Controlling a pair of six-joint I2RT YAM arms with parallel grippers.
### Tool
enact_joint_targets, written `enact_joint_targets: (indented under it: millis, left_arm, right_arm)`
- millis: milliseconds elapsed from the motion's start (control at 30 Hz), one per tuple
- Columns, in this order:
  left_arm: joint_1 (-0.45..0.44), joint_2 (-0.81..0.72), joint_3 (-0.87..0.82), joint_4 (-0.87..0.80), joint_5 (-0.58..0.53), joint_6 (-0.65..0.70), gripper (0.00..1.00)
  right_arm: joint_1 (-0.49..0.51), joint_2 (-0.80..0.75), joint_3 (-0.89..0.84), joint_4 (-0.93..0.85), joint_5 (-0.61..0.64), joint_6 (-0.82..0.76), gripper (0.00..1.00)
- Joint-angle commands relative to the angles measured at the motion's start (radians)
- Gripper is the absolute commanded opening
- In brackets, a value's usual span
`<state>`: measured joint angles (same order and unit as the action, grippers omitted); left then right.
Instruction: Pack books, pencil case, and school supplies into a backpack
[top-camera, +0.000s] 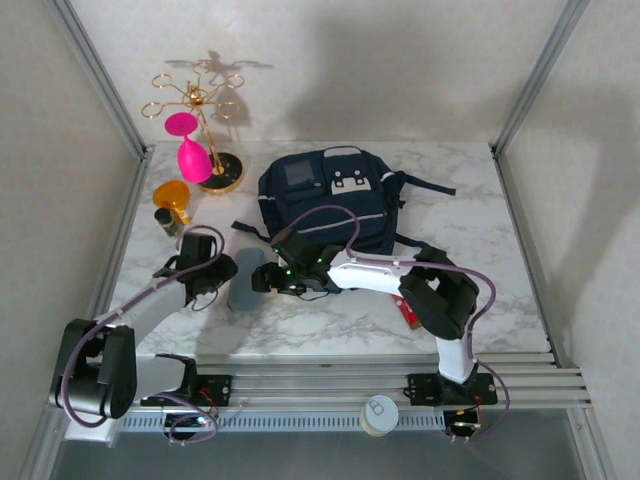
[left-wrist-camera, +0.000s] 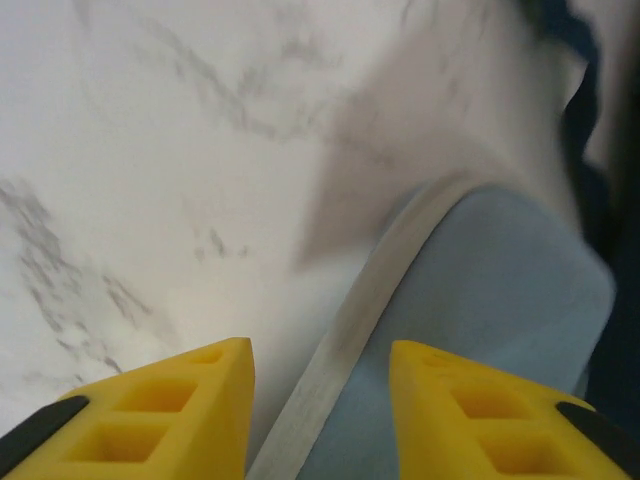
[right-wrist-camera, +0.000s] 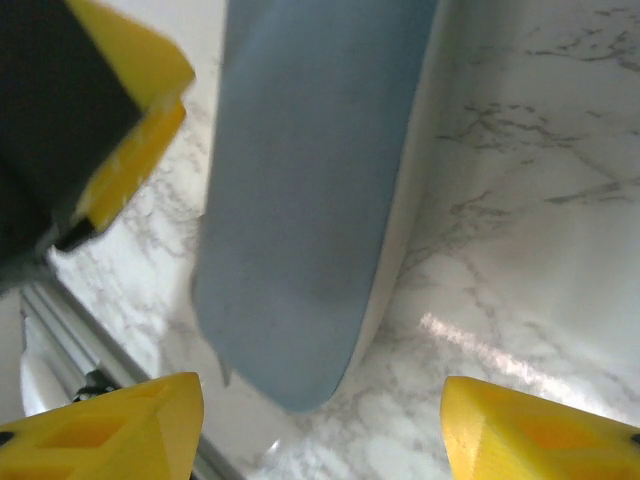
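Hovering left tool (left-wrist-camera: 318, 350) and right tool (right-wrist-camera: 320, 390), both gaping and gripping nothing, over pencil case (top-camera: 245, 280) lying on desk (top-camera: 480, 230) just beside backpack (top-camera: 330, 200); apparently leaving pencil case unpacked, awaiting grasping and loading.

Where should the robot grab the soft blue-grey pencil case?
The pencil case is probably best taken across its narrow middle, from above, pinching its two long sides. It lies flat on the table, long and slim, and its rounded ends could slip.
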<state>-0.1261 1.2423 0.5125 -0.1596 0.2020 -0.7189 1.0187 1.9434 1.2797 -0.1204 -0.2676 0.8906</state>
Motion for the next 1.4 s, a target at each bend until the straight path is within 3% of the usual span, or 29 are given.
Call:
enact_joint_targets:
  millis: [0,267,533,733,900,1100,1367]
  left_arm:
    - [0.003,0.015,-0.038,0.072,0.083,0.003,0.35]
    - [0.002,0.045,-0.097,0.108,0.076,-0.011,0.29]
    - [0.002,0.012,-0.091,0.07,0.056,0.0,0.29]
    - [0.002,-0.082,-0.007,-0.017,0.056,0.018,0.47]
    - [-0.001,-0.185,0.151,-0.112,0.023,0.079,0.62]
    - [-0.078,-0.135,0.324,-0.097,0.067,0.221,0.67]
    - [-0.419,0.147,0.575,-0.107,0.043,0.639,0.71]
  right_arm:
    - [-0.02,0.079,0.072,0.051,-0.047,0.045,0.65]
    - [-0.027,0.189,0.167,0.067,-0.047,0.052,0.6]
    - [-0.031,0.095,0.137,0.091,-0.044,0.047,0.33]
    - [-0.042,-0.006,0.112,0.082,-0.043,-0.008,0.15]
    - [-0.098,-0.16,0.024,0.072,-0.089,-0.022,0.15]
    - [-0.271,-0.454,-0.112,-0.012,-0.124,-0.045,0.16]
    - [-0.723,-0.706,-0.217,-0.193,-0.365,-0.11,0.18]
